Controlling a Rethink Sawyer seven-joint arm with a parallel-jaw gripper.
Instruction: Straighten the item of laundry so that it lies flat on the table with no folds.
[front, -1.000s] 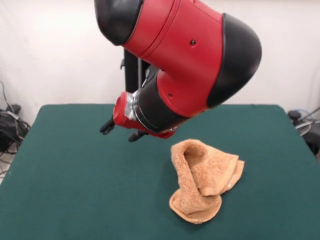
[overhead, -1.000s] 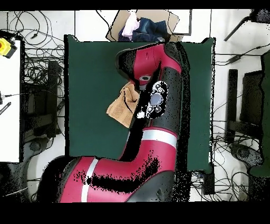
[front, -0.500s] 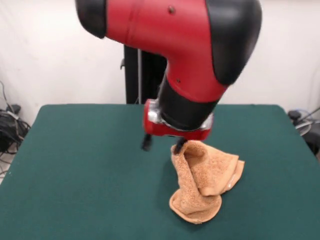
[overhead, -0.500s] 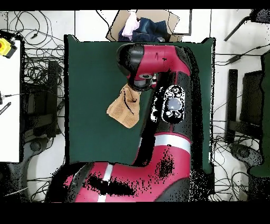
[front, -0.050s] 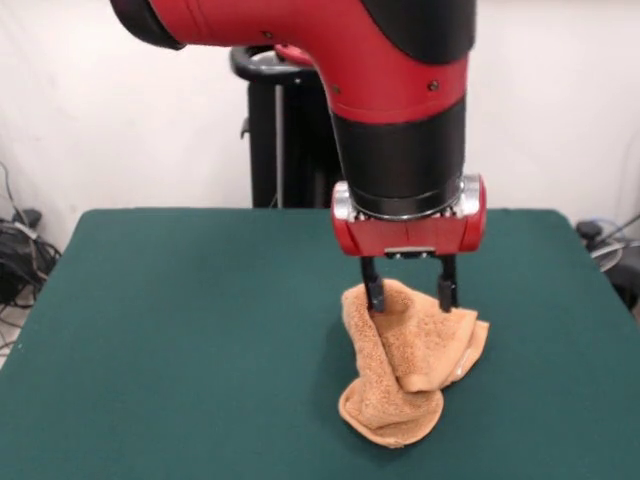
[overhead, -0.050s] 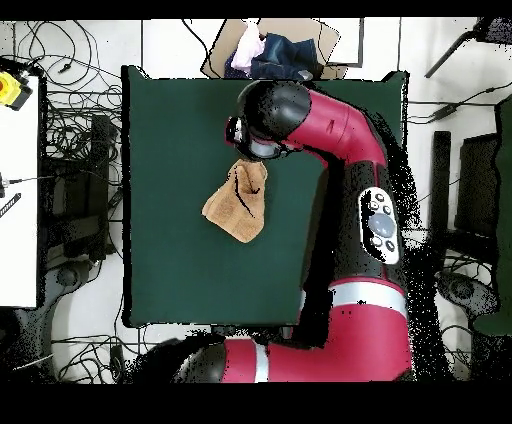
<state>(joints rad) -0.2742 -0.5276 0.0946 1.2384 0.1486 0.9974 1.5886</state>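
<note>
The towel (front, -0.050s: 410, 365), a fuzzy orange-tan terry cloth, lies crumpled in thick rolled folds on the near right part of the green felt table (front, -0.050s: 170, 340), its nearest lobe doubled under. Above, my gripper (front, -0.050s: 410, 292) hovers upright, fingers (front, -0.050s: 373, 288) spread wide and holding nothing, high by the towel's near end. Closing here, I judge, would catch only air.

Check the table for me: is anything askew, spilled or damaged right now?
Nothing spilled or damaged. The only untidy thing is the towel, which lies crumpled and folded over itself on the green table instead of flat. The gripper hovers open high by the towel's near end, fingers pointing down at the cloth.
</note>
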